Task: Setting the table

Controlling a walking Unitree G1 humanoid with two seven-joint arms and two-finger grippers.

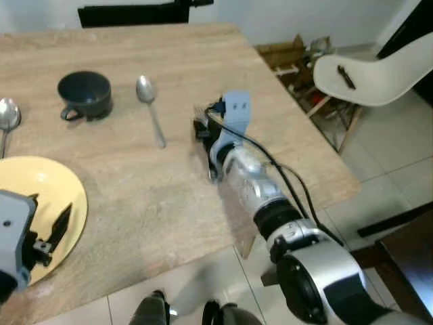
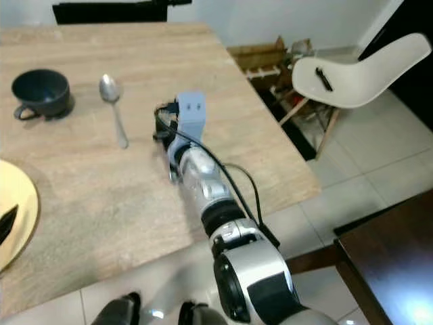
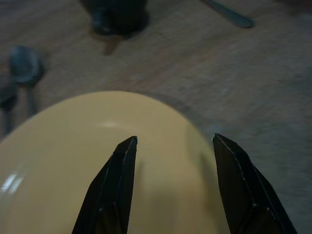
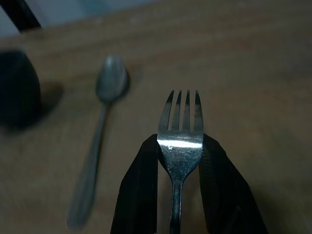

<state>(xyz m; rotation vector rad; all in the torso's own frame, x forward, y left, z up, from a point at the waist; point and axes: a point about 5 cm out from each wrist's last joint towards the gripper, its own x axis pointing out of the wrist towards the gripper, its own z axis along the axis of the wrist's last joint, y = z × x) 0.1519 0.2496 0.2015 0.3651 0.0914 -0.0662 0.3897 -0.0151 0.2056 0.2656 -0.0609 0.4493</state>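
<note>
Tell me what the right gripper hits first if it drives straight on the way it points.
Probably bare table. The right gripper, shut on the fork, points past the spoon, which lies off to one side; depth is unclear.

Wood table [image 1: 162,210] — dark cup [image 1: 84,95], two spoons [image 1: 150,108] [image 1: 7,118], yellow plate [image 1: 40,203].

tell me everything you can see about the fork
The fork is shiny metal with four tines and a slim handle. The right tool pinches it just below the tines, a black finger on each side. It is held above the wooden table, tines pointing ahead, to the right of a spoon lying there. Whether it touches the table cannot be told.
</note>
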